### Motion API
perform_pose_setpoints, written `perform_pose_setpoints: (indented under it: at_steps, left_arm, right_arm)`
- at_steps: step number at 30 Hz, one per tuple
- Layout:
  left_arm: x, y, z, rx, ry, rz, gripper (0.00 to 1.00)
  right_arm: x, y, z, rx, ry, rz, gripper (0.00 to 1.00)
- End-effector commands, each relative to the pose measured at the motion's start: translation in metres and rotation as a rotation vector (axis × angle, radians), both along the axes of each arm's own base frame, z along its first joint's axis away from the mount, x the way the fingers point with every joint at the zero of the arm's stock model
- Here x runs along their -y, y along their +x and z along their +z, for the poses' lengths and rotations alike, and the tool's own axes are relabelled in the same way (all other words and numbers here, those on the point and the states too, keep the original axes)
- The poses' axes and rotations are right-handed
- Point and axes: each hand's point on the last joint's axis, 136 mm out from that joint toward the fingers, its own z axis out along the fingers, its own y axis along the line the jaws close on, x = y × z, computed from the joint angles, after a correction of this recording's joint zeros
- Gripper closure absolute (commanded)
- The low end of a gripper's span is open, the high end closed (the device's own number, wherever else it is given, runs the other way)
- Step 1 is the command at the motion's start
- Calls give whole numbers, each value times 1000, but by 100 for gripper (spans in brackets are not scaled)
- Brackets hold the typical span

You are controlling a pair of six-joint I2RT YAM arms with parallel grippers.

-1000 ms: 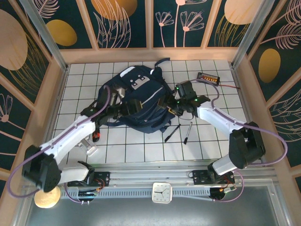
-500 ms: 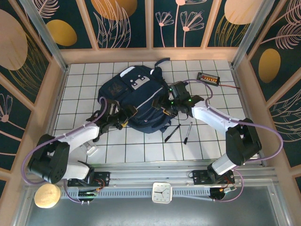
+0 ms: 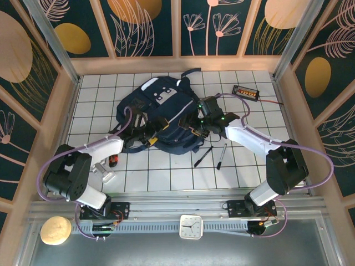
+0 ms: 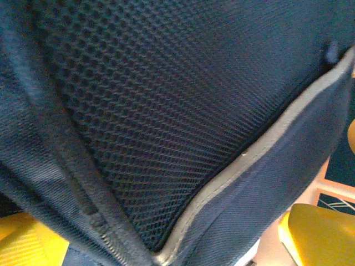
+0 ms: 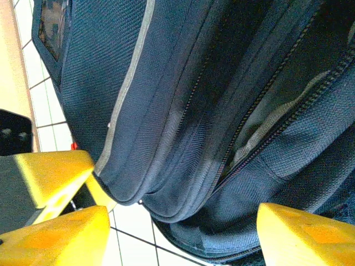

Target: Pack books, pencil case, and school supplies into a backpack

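Two pens lie on the tabletop, lower centre. Above them, the left gripper stands spread wide against the backpack. The right gripper straddles the backpack's zippered edge; clamped or not, I cannot tell.

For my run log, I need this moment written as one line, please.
left gripper: open, at backpack mesh | right gripper: astride backpack edge, grip unclear | pens: both on table, unpacked

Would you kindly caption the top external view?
Left gripper and right gripper at the navy backpack; two pens nearby.
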Motion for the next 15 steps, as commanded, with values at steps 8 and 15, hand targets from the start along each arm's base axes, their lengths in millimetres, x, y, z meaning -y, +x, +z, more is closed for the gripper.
perform_pose_setpoints:
  at_steps: [8, 15]
  left_arm:
    - [-2, -12, 27, 5, -51, 0, 1]
    - [1, -2, 18, -11, -35, 7, 1]
  right_arm:
    - [-3, 9, -1, 20, -3, 3, 29]
    - [-2, 14, -1, 23, 1, 5, 29]
